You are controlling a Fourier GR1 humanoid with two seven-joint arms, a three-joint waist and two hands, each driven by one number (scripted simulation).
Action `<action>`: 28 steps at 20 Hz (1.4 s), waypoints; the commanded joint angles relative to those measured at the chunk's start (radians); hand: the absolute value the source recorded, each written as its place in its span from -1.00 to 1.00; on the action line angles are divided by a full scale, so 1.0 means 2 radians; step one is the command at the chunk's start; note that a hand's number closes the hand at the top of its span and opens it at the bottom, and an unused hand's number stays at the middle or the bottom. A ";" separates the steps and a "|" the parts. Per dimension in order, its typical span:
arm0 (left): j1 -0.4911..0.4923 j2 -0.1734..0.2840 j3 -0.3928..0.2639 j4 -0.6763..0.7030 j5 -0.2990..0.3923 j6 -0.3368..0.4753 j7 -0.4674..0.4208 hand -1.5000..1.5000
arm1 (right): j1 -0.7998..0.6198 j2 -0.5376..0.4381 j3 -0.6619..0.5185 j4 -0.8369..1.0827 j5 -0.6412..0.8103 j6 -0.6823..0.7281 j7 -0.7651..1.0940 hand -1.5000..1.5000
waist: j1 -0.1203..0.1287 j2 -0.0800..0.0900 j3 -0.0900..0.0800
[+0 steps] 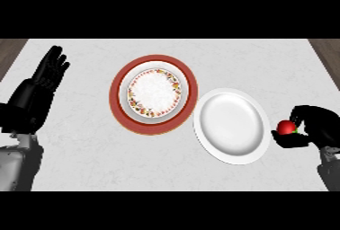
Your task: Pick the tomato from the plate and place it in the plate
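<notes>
The right hand [312,128] curls around a red tomato [286,127], holding it just right of the plain white plate [231,126]. Beyond it sits a red-rimmed patterned plate [154,93]. The left hand [41,83] rests open at the left edge, fingers up.

I read no text, label, brand, number or sign on any surface within my field of view.

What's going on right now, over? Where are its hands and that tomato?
Right hand curled round tomato, just right of white plate. Left hand open, resting at left edge. Patterned plate on red plate sits apart. Nothing blocking.
</notes>
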 commanded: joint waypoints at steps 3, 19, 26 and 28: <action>0.018 -0.003 -0.005 -0.026 0.000 -0.009 0.010 0.00 | 0.016 0.007 -0.029 -0.104 -0.029 -0.001 -0.010 1.00 | 0.005 0.000 0.000; -0.001 -0.025 -0.010 0.024 -0.028 -0.002 -0.028 0.00 | -0.095 0.127 0.020 -0.287 -0.093 0.054 0.039 1.00 | 0.009 0.003 0.000; -0.002 -0.018 -0.005 -0.008 -0.011 -0.020 0.002 0.00 | -0.230 0.241 0.070 -0.159 -0.035 0.031 0.092 1.00 | 0.017 0.004 0.000; -0.023 -0.008 0.019 0.031 -0.008 -0.024 -0.023 0.00 | -0.240 0.261 0.063 -0.141 -0.039 0.033 0.090 1.00 | 0.011 0.004 0.000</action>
